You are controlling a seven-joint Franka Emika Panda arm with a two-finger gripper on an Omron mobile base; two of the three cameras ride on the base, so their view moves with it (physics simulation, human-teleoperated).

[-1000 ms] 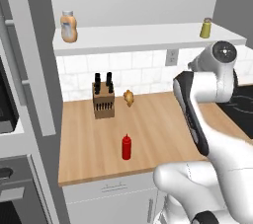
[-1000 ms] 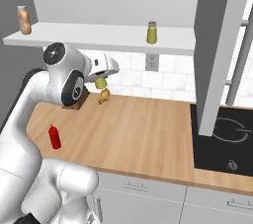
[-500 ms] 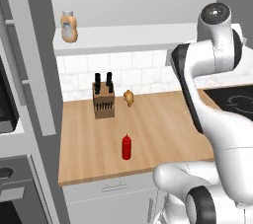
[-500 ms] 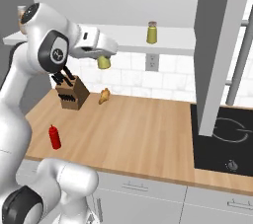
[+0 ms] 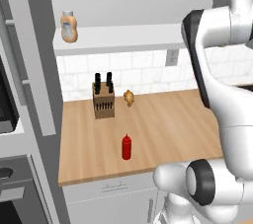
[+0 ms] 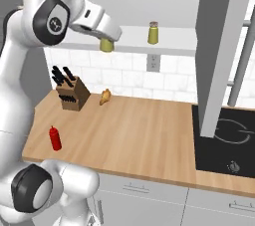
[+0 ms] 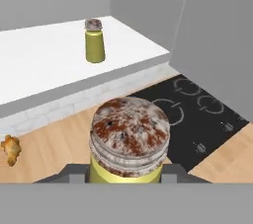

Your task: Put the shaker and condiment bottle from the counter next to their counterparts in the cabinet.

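Shaker (image 7: 129, 141) is being carried clamped between the jaws at its body below the cap; small, rigid and probably light, possibly slippery.

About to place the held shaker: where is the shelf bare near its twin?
The shelf is bare all around the twin shaker: a wide white stretch runs left toward the orange bottle, a shorter one right to the grey panel. The gripper holds the shaker at the front edge. Nothing is crowded.
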